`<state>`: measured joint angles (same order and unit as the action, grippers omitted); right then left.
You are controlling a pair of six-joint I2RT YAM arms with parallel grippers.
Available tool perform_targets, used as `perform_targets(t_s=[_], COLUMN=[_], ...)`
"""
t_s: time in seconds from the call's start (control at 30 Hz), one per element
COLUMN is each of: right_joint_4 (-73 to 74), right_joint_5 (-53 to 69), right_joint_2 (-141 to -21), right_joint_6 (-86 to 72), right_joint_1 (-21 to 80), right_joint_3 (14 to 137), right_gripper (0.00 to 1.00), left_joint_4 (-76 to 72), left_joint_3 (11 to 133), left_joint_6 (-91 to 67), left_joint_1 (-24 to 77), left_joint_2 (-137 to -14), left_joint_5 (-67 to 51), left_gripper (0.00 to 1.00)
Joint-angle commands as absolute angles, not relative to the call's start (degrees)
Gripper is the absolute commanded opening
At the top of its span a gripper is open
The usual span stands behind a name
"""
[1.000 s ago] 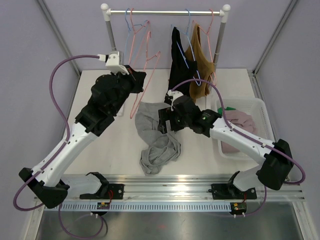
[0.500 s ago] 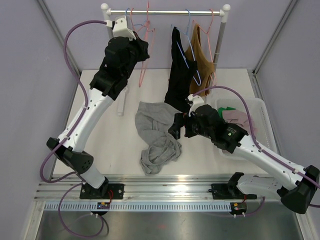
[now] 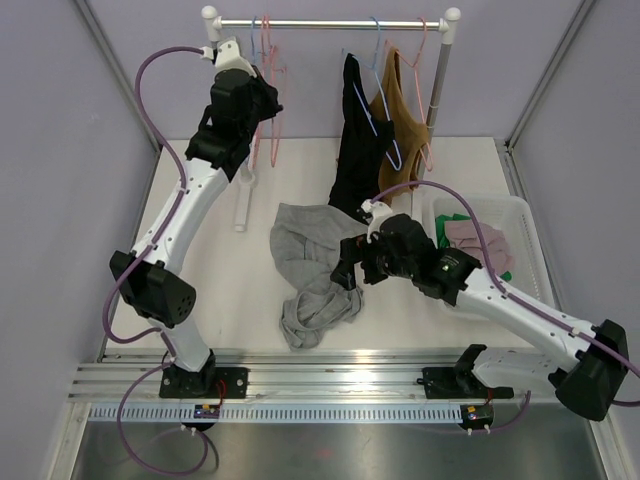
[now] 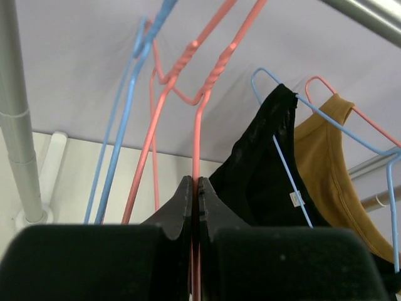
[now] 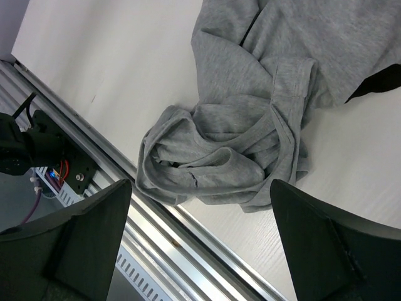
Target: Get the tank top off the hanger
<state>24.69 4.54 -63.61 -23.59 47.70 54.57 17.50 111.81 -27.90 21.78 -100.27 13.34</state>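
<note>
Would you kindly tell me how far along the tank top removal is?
Done: the grey tank top lies crumpled on the table, off any hanger. In hand: the left gripper is shut on a bare pink hanger by the rail; the right gripper hangs open over the tank top. Left: parking that hanger.

Pale lilac walls (image 3: pixel 320 90) close the cell in at the back and on both sides, with grey metal struts (image 3: pixel 110 60) slanting up the corners. A white table (image 3: pixel 200 290) fills the middle; at its far edge stands a clothes rail (image 3: pixel 330 22), a silver bar on two white posts. Aluminium track (image 3: pixel 340 375) lines the near edge, catching a bright glare, and below it lies a dull steel sheet (image 3: pixel 350 450)
</note>
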Motion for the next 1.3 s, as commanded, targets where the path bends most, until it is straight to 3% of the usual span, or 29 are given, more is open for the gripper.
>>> perform_targets(t_s=[0.0, 0.03, 0.07, 0.3, 0.37, 0.43, 0.67, 0.8, 0.9, 0.93, 1.07, 1.27], right_joint_4=[21.01, 21.01, 21.44, 20.83, 20.66, 21.26, 23.37, 24.53, 22.24, 21.37, 17.76, 22.93], right_joint_5=[7.56, 7.47, 7.56, 5.53, 4.75, 2.47, -6.58, -11.16, -10.37, -10.37, -7.66, -12.72], right_joint_2=[-68.27, -69.6, -71.0, -83.21, -85.94, -90.6, -105.72, -112.31, -113.64, -113.47, -107.78, -95.39], right_joint_6=[-21.97, -21.54, -21.45, -18.72, -18.02, -17.58, -16.17, -16.79, -16.96, -16.88, -15.47, -13.98], right_joint_1=[48.08, 48.08, 48.16, 50.27, 51.67, 53.25, 56.51, 56.86, 56.95, 57.13, 57.22, 57.3], right_joint_3=[56.59, 57.21, 57.83, 62.57, 64.59, 66.35, 75.31, 76.82, 75.76, 75.33, 73.66, 78.13], right_gripper=[0.99, 1.0, 0.99, 1.0, 0.99, 0.99, 0.99, 1.0, 0.63, 0.4, 0.0, 0.0], left_joint_4=[12.57, 13.26, 13.79, 15.73, 15.82, 16.34, 20.38, 22.5, 24.6, 26.18, 29.0, 33.74], left_joint_3=[108.9, 108.72, 108.72, 105.3, 103.02, 101.52, 90.45, 82.81, 78.67, 77.18, 74.28, 73.48], left_joint_6=[-28.92, -29.0, -28.92, -27.69, -27.08, -26.46, -25.67, -24.44, -23.12, -22.51, -20.84, -17.59], left_joint_1=[22.24, 22.24, 22.24, 22.24, 22.24, 22.24, 22.24, 22.32, 22.24, 22.24, 22.24, 22.32], left_joint_2=[-96.68, -96.16, -95.8, -86.76, -82.12, -78.94, -63.74, -54.42, -48.35, -46.08, -41.41, -37.36], left_joint_5=[11.25, 11.42, 11.43, 6.26, 4.06, 1.5, -0.27, 5.08, 7.54, 8.08, 10.63, 11.34], left_gripper=[0.01, 0.08, 0.24, 0.69, 0.76, 0.99, 0.99, 0.99, 0.99, 0.99, 0.99, 0.99])
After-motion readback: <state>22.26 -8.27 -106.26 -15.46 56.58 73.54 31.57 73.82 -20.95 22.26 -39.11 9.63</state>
